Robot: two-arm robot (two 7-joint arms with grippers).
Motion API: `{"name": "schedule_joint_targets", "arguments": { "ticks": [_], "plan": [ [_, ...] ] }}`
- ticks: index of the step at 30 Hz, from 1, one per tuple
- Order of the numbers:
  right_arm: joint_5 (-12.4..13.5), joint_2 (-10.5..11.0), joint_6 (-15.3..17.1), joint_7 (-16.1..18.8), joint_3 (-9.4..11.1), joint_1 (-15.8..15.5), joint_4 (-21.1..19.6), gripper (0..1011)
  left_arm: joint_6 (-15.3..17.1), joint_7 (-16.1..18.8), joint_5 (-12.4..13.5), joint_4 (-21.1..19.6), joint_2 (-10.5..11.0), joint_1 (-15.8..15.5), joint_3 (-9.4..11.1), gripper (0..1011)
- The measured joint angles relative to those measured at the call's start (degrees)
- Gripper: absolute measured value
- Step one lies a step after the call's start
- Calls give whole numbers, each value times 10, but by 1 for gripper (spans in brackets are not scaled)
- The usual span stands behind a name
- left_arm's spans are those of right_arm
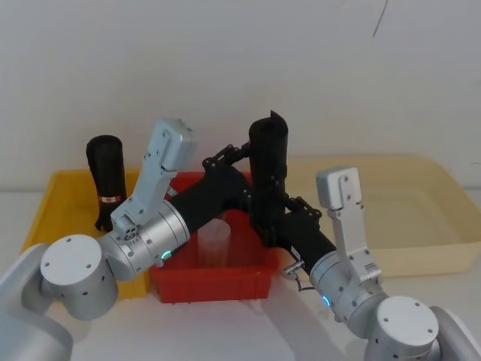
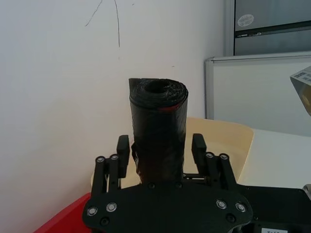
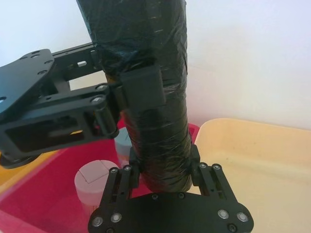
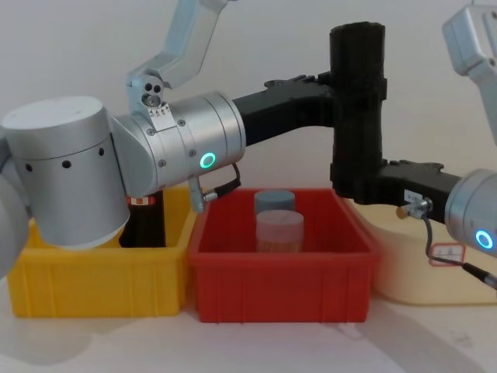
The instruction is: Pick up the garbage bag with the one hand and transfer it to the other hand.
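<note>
- Garbage bag (image 1: 268,154) is upright in the air, over the right side of the red bin (image 4: 279,272).
- Left gripper (image 2: 160,145) is open around its upper half; right gripper (image 3: 163,162) pinches its bottom end.
- It looks light, stiff and a little slippery, so a hold around its side seems best.

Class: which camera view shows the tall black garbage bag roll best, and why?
The chest view: the garbage bag stands whole, side-on, left gripper high, right gripper low. The head view foreshortens it; the left wrist view shows its top, the right wrist view its middle.
</note>
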Motion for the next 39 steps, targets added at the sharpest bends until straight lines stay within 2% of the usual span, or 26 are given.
{"name": "schedule_joint_targets", "arguments": {
  "ticks": [8,10,39],
  "plan": [
    [1,-3,6,-4,5,5,2,568,0,0,0,0,0,0,0,988],
    [1,-3,8,-4,7,6,3,568,0,0,0,0,0,0,0,1001],
    [7,-6,22,-33,63,44,36,569,0,0,0,0,0,0,0,1002]
  ]
}}
